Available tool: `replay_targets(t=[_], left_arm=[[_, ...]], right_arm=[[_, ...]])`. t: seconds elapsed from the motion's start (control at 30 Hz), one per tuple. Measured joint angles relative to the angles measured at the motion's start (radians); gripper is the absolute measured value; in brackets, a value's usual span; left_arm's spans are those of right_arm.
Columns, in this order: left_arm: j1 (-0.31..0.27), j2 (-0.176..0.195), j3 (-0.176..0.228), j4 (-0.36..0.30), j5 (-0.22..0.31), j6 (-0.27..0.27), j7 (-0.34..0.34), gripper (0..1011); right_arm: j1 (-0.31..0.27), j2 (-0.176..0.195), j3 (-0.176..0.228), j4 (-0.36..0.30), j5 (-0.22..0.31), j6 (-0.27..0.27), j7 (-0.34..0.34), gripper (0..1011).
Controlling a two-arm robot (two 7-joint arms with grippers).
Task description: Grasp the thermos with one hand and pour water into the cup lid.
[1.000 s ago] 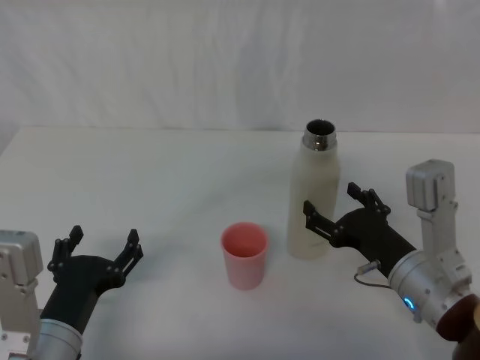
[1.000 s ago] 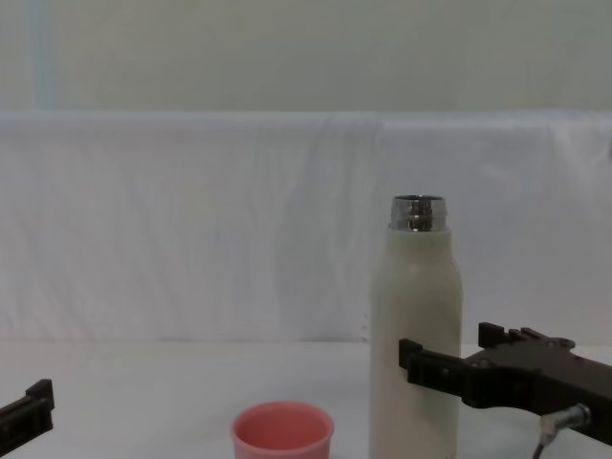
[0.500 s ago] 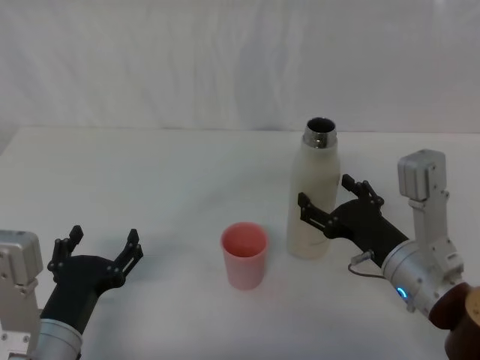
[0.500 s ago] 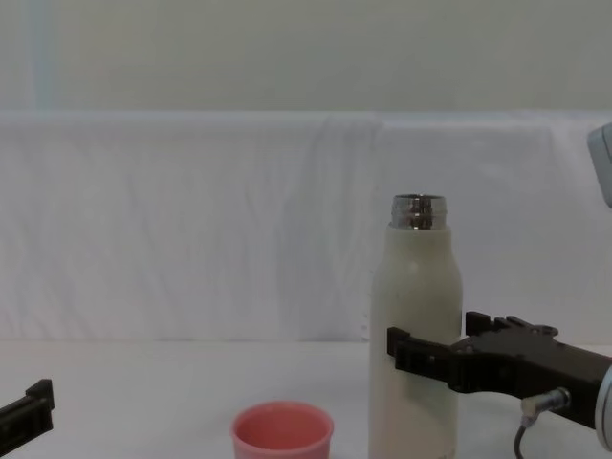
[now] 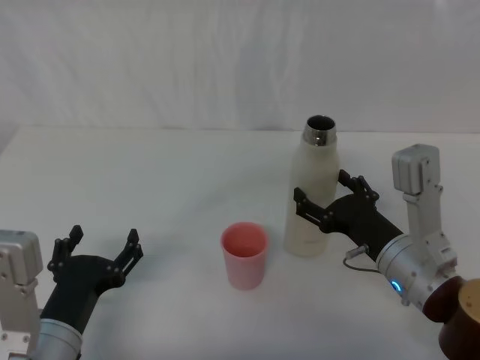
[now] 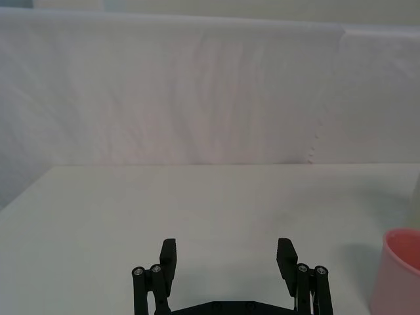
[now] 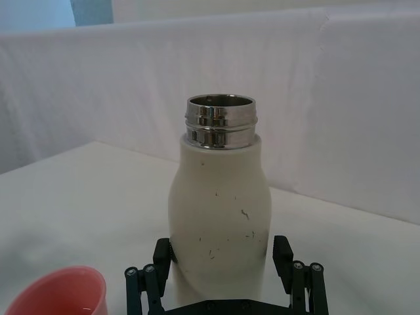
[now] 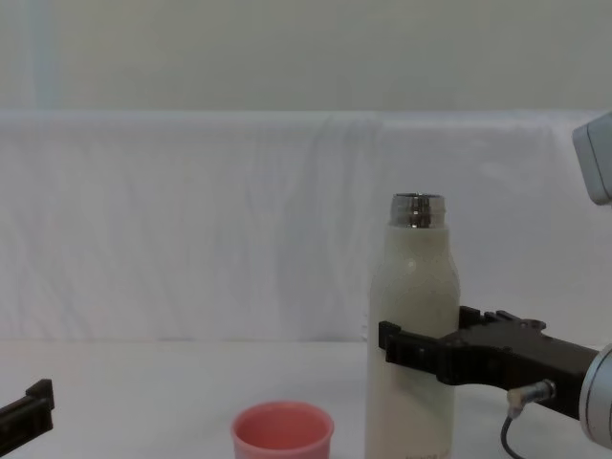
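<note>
I see the tall cream-white cylindrical thermos (image 5: pixel 313 196) with its shiny steel threaded neck standing upright and uncapped on the white table (image 5: pixel 172 172), just to the right of the small round salmon-pink cup lid (image 5: pixel 244 254), the two near each other but apart. My right gripper (image 5: pixel 330 199) sits around the thermos's lower body, its black fingers (image 7: pixel 282 256) spread on either side of the bottle, and I cannot tell whether they touch it. My left gripper (image 5: pixel 100 250) rests low at the near left of the table, fingers parted and holding nothing, well apart from the cup lid.
</note>
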Motion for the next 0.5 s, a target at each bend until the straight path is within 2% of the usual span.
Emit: replay_targets(t=[0.5], left_arm=[[0.000, 0.000, 0.000, 0.000, 0.000, 0.000, 0.000, 1001]], right_arm=[[0.019, -0.014, -0.008, 0.026, -0.007, -0.010, -0.004, 1000]])
